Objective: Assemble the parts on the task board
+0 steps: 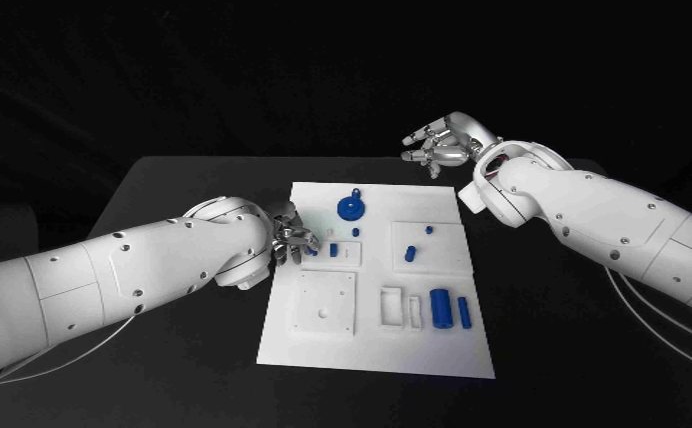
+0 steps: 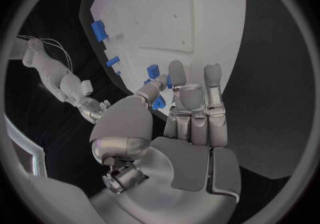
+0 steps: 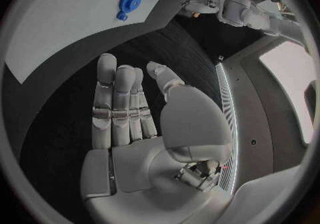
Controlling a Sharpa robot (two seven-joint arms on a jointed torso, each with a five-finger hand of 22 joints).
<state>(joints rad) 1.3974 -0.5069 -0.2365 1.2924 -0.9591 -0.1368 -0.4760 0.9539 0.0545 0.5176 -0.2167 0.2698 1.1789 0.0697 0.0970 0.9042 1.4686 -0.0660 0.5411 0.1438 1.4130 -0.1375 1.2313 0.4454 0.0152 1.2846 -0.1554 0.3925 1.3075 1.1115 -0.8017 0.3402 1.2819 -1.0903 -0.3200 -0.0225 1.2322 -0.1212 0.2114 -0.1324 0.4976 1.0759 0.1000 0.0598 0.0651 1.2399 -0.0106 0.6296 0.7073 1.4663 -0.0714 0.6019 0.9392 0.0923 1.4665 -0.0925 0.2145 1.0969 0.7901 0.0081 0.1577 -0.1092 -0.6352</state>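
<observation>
Blue parts (image 1: 441, 307) lie on the white task board (image 1: 378, 356), black table (image 1: 173, 188).

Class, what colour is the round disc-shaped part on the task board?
Blue; the round part shows best in the right wrist view.

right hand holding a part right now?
No: in the right wrist view the right hand has its fingers straight and close together over the black table, with nothing in it, off the task board.

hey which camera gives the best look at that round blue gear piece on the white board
The right wrist view: the round blue gear sits unobstructed on the task board, its hub visible. The head view shows it smaller, near the board's far end. In the left wrist view I cannot pick it out.
</observation>
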